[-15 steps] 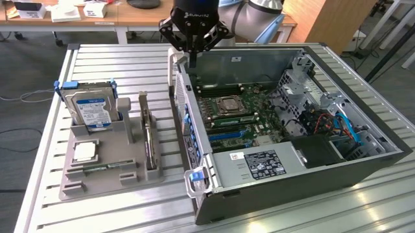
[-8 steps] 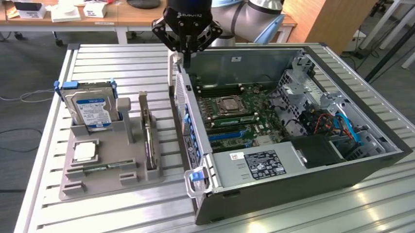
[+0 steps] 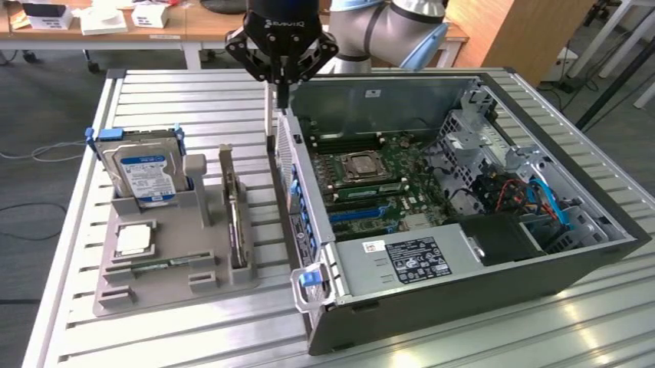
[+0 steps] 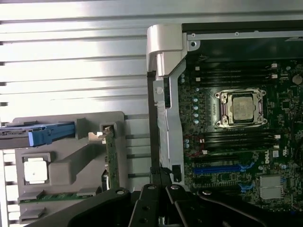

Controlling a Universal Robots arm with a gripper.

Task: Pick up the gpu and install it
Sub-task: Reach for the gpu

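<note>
The gpu (image 3: pixel 236 218) is a thin, flat, green card with a pale metal strip at one end. It stands on its long edge in a slot of the grey plastic holder (image 3: pixel 179 257). The holder lies on the ribbed metal table (image 3: pixel 143 100), on the exterior view's left. I think the card stands up like this so that its top edge is free to be pinched from above. It is not picked up yet.

The black end effector (image 3: pixel 278 93) hangs at the far side of the table. It is just over the far end of the left wall of the big black computer case (image 3: pixel 492 268). Its fingers are pressed together and hold nothing. It is near the gpu but does not touch it. The card sits lower, a bit to the left and nearer.

The case lies on its side with its cover off, just to the right of the holder. I think this is so the green board (image 3: pixel 409 169) inside faces up and a card can go down into it.

In the holder I count:
- one gpu
- one silver hard drive with a blue and white label (image 3: pixel 146 172), standing up
- one small square silver chip (image 3: pixel 134 240), lying flat
- one slim green memory stick (image 4: pixel 52 195), lying flat

There is one holder, one case and one end effector.
</note>
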